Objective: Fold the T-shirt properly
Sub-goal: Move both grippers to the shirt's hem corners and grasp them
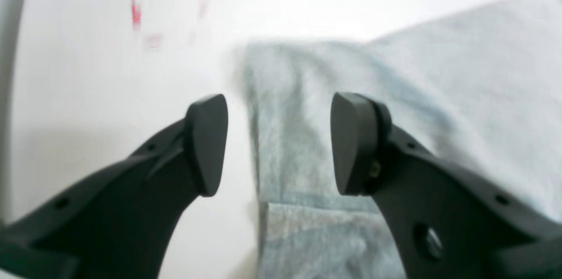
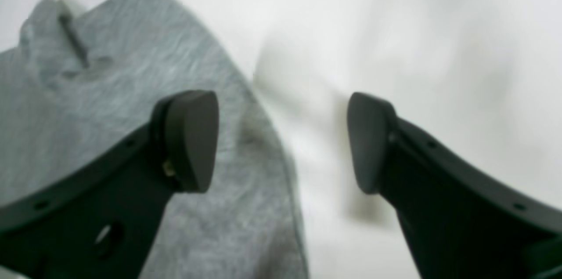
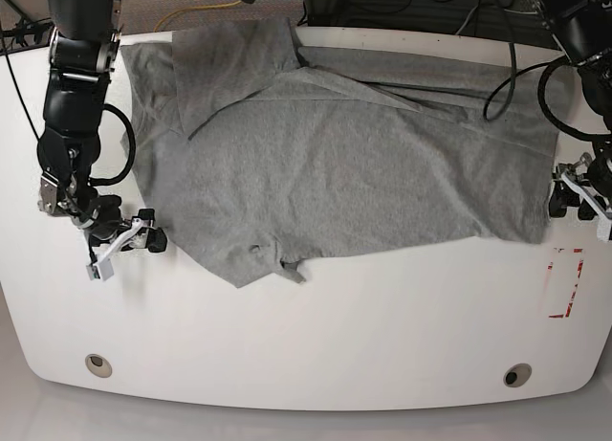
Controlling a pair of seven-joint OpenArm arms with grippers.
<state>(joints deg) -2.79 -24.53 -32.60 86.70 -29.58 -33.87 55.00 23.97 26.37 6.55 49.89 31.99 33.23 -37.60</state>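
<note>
The T-shirt [image 3: 335, 154] lay spread across the far half of the white worktop [image 3: 316, 336], still wrinkled, one part folded over near its far-left corner and a small bunched point at its near edge. At the T-shirt's left edge, as the base view showed it, the right pincer [image 3: 143, 238] sat low with its jaws spread wide and nothing between them; its wrist view had one fingertip [image 2: 193, 138] over the grey cloth and the other over bare worktop, so the hem ran between them. At the T-shirt's right edge the left pincer [image 3: 572, 194] was likewise spread and empty, the cloth's folded edge [image 1: 259, 138] lying in the gap between its fingertips, not yet touched as far as the blur allowed. The step in hand looked like taking hold of both side edges. To do it well, each pincer would need to come down squarely over its hem, catch both layers, and close fully before any lift. Lifting both sides evenly should keep the cloth from skewing, and the red marks [image 3: 564, 283] just right of the T-shirt were best left uncovered.
</note>
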